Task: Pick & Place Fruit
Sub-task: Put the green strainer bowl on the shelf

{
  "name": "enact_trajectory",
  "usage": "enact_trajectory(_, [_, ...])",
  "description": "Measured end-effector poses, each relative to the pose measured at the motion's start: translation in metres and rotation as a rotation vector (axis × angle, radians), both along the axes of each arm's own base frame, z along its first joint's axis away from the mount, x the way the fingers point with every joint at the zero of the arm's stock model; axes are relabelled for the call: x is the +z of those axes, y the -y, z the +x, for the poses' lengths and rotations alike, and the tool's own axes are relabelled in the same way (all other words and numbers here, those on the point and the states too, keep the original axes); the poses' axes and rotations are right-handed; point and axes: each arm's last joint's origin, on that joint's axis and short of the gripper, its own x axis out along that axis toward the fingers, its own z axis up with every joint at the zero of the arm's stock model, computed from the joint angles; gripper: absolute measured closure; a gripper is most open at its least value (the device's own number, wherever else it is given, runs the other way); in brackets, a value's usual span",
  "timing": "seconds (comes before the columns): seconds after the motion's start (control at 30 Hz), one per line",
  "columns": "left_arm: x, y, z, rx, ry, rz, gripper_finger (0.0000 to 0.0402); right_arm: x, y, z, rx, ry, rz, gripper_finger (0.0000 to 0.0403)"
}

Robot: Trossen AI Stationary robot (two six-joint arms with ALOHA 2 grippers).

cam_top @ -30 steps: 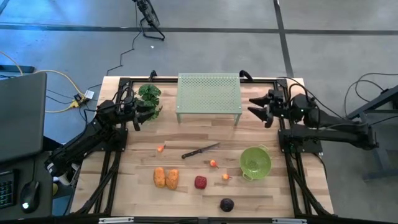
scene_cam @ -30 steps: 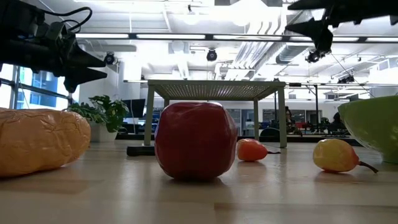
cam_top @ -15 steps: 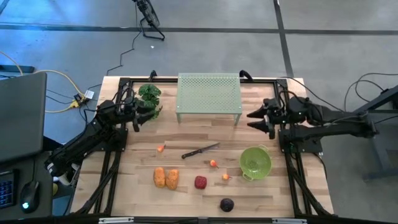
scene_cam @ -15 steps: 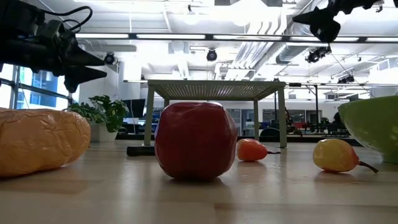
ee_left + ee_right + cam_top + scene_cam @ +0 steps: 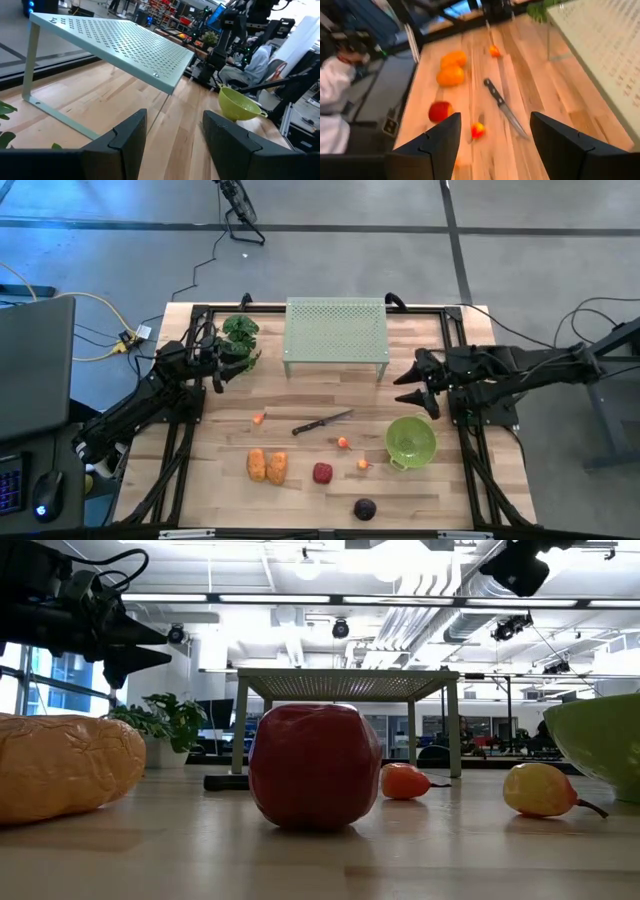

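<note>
Since the earlier frames my right hand (image 5: pixel 407 389) has swung from the 2 o'clock corner, beside the perforated green rack (image 5: pixel 336 330), inward and toward the near half of the worktop (image 5: pixel 300 405). It now hangs high up behind the green colander (image 5: pixel 411 440), fingers parted and carrying nothing. My left hand (image 5: pixel 240 362) has not shifted: it waits at 10 o'clock beside the leafy green bunch (image 5: pixel 240 329), fingers apart, empty.

Fruit, all untouched on the worktop:
- two orange oblong pieces (image 5: pixel 267 465) at 7 o'clock, touching each other;
- red apple (image 5: pixel 322 472) just right of them;
- dark purple round fruit (image 5: pixel 365 508) at 6 o'clock, near the front edge;
- small orange-red pieces: one (image 5: pixel 261 419) at 9 o'clock, one (image 5: pixel 344 443) near centre, one (image 5: pixel 363 464) beside the colander.

The knife (image 5: pixel 322 422) lies at centre.

Assessment: no pick is begun. The right wrist camera now faces the knife and fruit, but I judge this move an approach toward the green colander.
</note>
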Motion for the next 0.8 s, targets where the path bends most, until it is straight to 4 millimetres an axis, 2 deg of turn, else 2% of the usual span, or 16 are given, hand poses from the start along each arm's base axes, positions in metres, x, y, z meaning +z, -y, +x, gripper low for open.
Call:
enact_trajectory(0.33, [0.000,0.000,0.000,0.000,0.000,0.000,0.0211,-0.029,-0.010,0.010,0.012,-0.305,-0.102,0.0172])
enact_trajectory(0.8, [0.000,0.000,0.000,0.001,-0.001,0.000,0.0211,-0.061,-0.030,0.037,0.122,-0.506,-0.109,0.0172])
